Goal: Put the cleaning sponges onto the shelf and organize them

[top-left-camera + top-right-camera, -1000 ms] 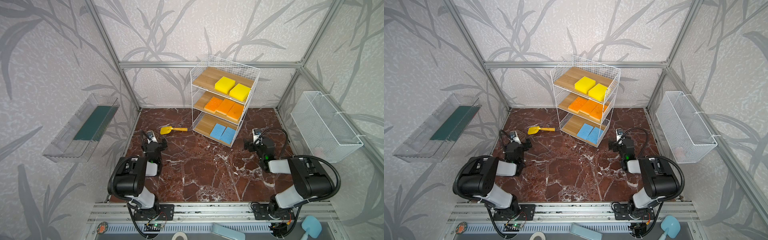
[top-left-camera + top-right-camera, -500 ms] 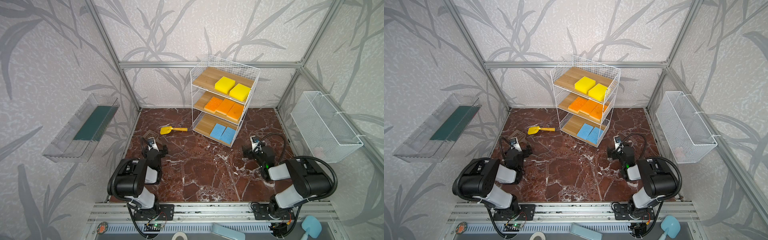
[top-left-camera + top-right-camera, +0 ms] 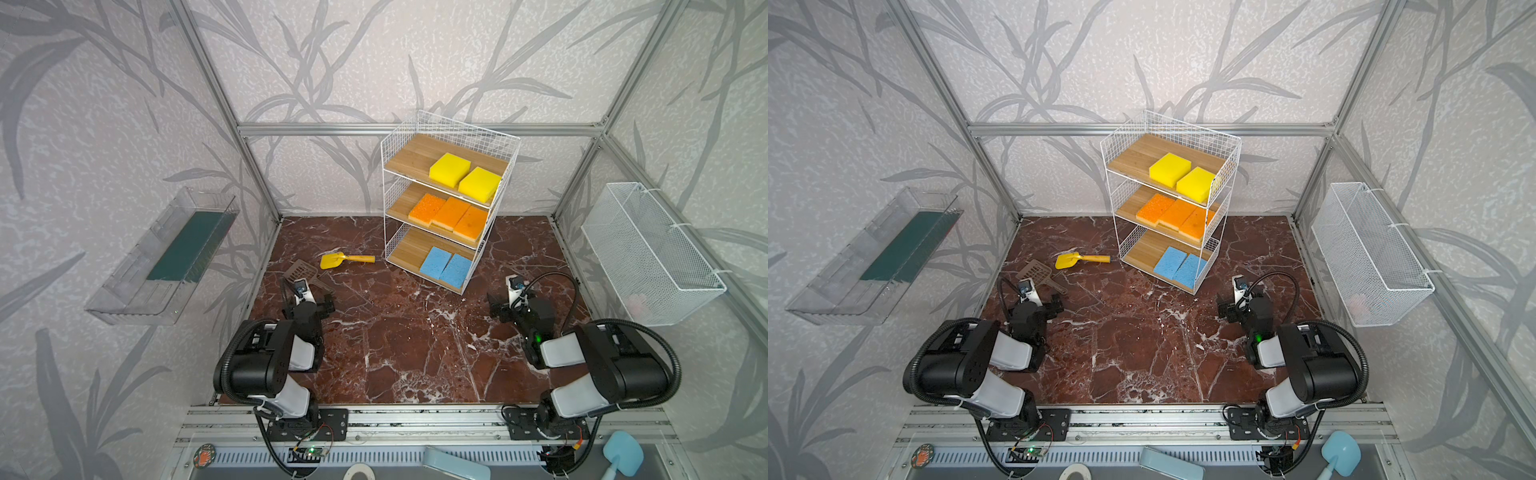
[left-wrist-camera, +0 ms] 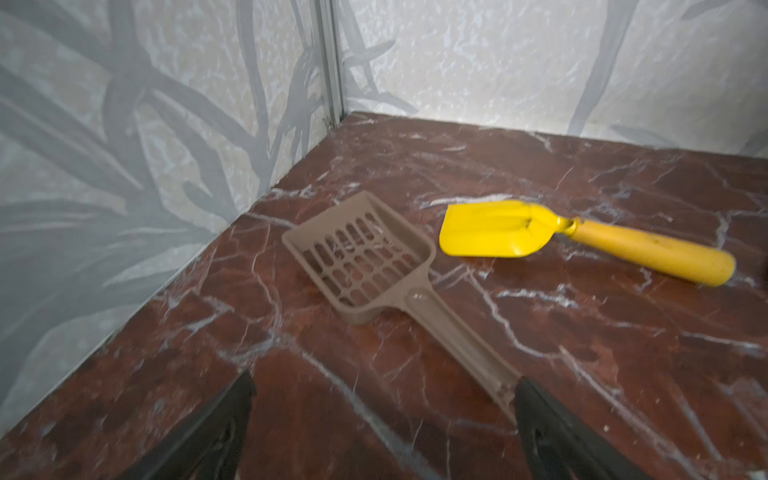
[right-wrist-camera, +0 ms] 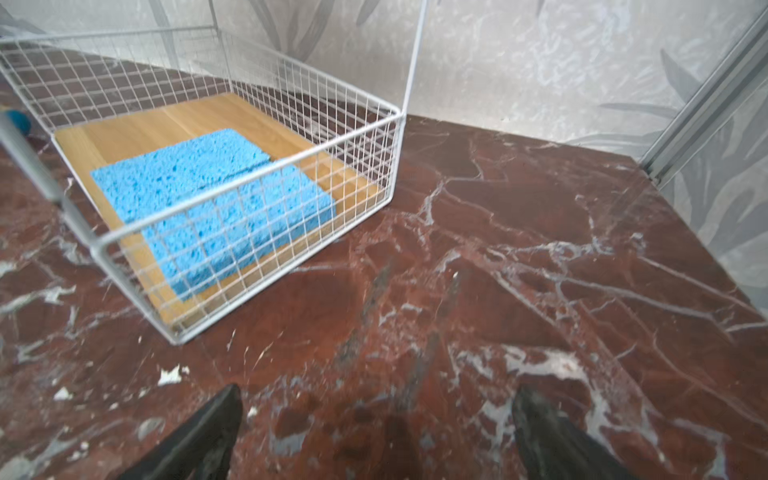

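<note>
The shelf (image 3: 409,149) (image 3: 1133,156) stands at the back middle in both top views. Its top board carries two yellow cleaning sponges (image 3: 449,169), the middle board three orange ones (image 3: 451,213), and the bottom board two light blue ones (image 3: 434,262) side by side. The right wrist view shows the blue pair (image 5: 199,183) behind the white wire. My left gripper (image 3: 311,303) (image 4: 384,386) is open over bare marble, well left of the shelf. My right gripper (image 3: 513,307) (image 5: 376,399) is open and empty, just in front of the shelf's right corner.
A brown slotted scoop (image 4: 361,257) lies right ahead of the left gripper, its handle end beside one finger. A yellow scoop with an orange handle (image 4: 498,228) lies beyond it. A clear tray (image 3: 166,253) hangs on the left wall. A white mesh basket (image 3: 652,249) hangs on the right wall.
Both grippers have drawn back a little toward the front of the table and stayed open. The brown scoop now shows beyond the left gripper. The sponges have not moved.
</note>
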You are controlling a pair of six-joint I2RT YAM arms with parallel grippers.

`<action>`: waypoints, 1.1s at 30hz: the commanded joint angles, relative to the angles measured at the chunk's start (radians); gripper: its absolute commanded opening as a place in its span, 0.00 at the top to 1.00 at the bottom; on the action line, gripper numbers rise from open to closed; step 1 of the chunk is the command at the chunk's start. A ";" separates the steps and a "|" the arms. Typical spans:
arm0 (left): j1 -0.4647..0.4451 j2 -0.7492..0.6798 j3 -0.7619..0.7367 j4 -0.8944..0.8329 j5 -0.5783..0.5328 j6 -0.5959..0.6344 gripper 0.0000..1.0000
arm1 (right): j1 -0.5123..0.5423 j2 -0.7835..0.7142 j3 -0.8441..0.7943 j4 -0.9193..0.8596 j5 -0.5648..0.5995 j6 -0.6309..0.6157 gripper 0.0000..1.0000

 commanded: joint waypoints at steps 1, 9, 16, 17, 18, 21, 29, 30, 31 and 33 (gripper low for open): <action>-0.005 -0.004 0.089 -0.001 -0.045 -0.006 0.01 | 0.006 0.016 0.050 0.109 -0.024 -0.016 0.01; 0.004 -0.011 0.210 -0.229 0.083 0.041 0.01 | 0.008 -0.020 0.198 -0.223 0.026 -0.001 0.01; 0.003 -0.007 0.095 -0.004 -0.037 -0.007 0.01 | -0.003 -0.038 0.214 -0.277 0.018 0.013 0.01; 0.003 -0.002 0.054 0.062 -0.044 -0.018 0.01 | -0.002 -0.053 0.181 -0.231 0.002 0.005 0.01; 0.004 0.014 0.007 0.164 -0.033 -0.022 0.01 | -0.002 -0.076 0.123 -0.145 -0.004 0.000 0.01; 0.003 -0.008 0.003 0.149 -0.020 -0.019 0.01 | -0.002 -0.065 0.020 0.050 0.033 0.016 0.01; -0.002 -0.003 0.121 -0.042 -0.053 -0.006 0.01 | -0.007 0.011 0.209 -0.187 0.077 0.042 0.01; -0.003 -0.019 0.149 -0.121 -0.032 -0.009 0.01 | -0.005 -0.003 0.211 -0.221 0.074 0.033 0.01; -0.002 -0.026 0.190 -0.209 -0.016 -0.003 0.01 | -0.003 -0.025 0.218 -0.264 0.067 0.029 0.01; -0.009 -0.025 0.188 -0.217 0.005 0.029 0.01 | -0.001 -0.060 0.196 -0.269 0.027 0.010 0.01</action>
